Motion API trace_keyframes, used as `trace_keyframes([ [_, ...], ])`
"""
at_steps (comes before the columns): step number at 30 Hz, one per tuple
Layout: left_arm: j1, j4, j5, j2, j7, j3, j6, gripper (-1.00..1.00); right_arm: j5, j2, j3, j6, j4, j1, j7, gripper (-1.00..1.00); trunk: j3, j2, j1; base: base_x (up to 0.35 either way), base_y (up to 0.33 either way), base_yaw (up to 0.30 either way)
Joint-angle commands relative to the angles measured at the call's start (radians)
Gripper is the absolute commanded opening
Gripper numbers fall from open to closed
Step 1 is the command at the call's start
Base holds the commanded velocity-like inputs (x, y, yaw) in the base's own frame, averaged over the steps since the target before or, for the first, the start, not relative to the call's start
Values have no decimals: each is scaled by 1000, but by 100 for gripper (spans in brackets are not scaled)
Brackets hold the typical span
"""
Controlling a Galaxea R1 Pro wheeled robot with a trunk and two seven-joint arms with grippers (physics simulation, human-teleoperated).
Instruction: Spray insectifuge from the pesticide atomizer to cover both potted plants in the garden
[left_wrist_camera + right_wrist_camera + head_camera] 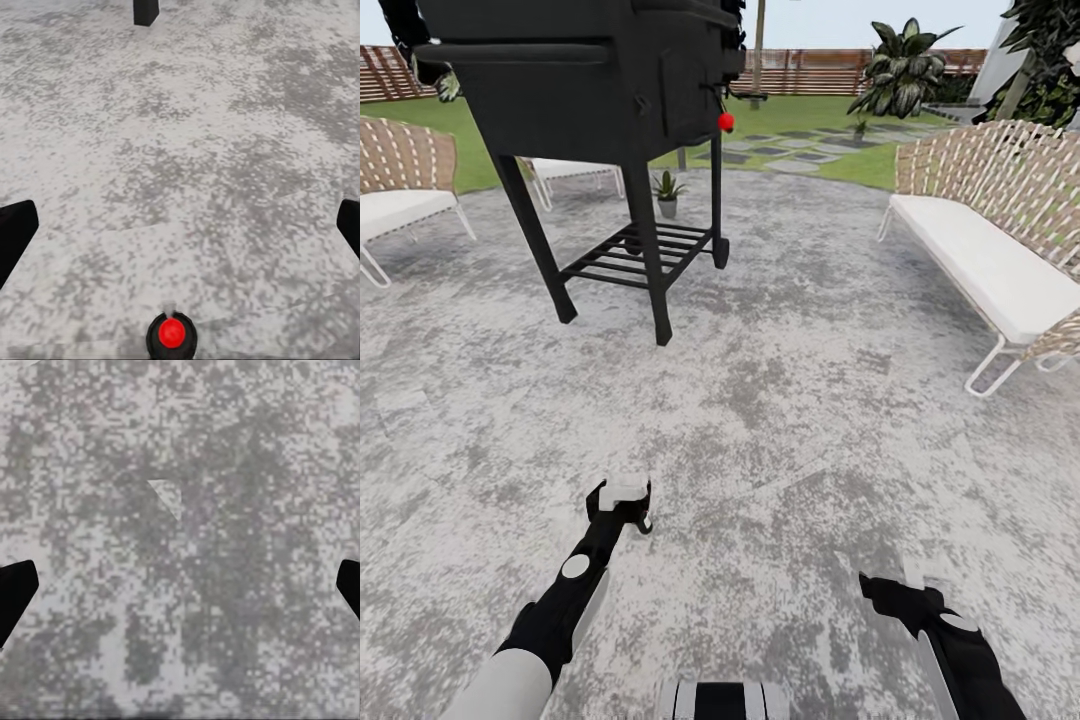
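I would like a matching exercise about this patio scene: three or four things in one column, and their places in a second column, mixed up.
Things:
1. grill
2. potted plant
3. white sofa
4. pesticide atomizer

Places:
A. at the left hand
B. on the patio, right side of the head view
C. standing on four dark legs, upper left of the head view
D. on the ground behind the grill's legs

Pairs: 1-C, 2-D, 3-B, 4-A

Grey mottled patio (pixel 780 420), black grill (pixel 600 120), woven benches, lawn, fence.
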Motion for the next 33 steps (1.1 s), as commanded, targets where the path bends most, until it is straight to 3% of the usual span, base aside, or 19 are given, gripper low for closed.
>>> trace_keyframes([
  [1,0,1,-6,-1,0,2,-3,100,0,0,0,5,-1,0,0,100,-6,-1,0,0,0,0],
  [21,0,0,-6,-1,0,1,-3,100,0,0,1,5,-1,0,0,100,-112,-5,9,0,0,0],
  [28,0,0,-6,-1,0,1,-3,100,0,0,0,5,-1,0,0,100,-113,-5,9,0,0,0],
  [33,0,1,-6,-1,0,1,-3,100,0,0,0,5,-1,0,-1,100,-136,-6,11,0,0,0],
])
